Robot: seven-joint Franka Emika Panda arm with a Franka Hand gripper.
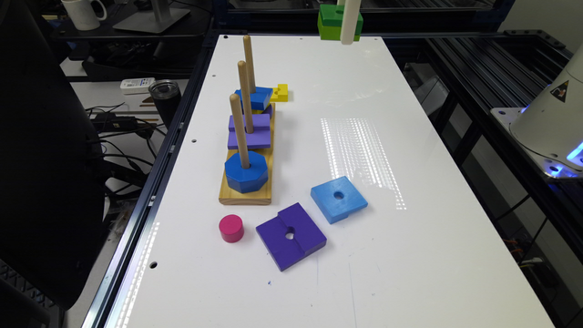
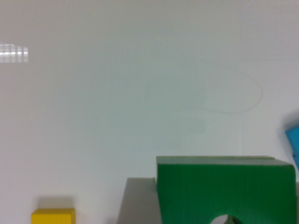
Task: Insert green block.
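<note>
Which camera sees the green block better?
The exterior view: the green block shows both layers, held high above the table. The wrist view shows a cropped close-up of its dark green face and hole.

The green block [image 1: 339,22], at the top centre of the exterior view, is dark green above and lime green below, and a white part of the arm [image 1: 350,20] crosses it. The desk [image 1: 410,255] is plain glossy white, with a striped patch of reflected light [image 1: 360,159]. On the pale wooden base [image 1: 241,193] stand three tan pegs [image 1: 240,132] bearing a blue octagon [image 1: 246,172], violet pieces [image 1: 250,132] and a blue piece [image 1: 255,98]; nearby lie a yellow block [image 1: 279,93], a light-blue square [image 1: 339,199], a purple square [image 1: 290,235] and a pink cylinder [image 1: 231,228].
</note>
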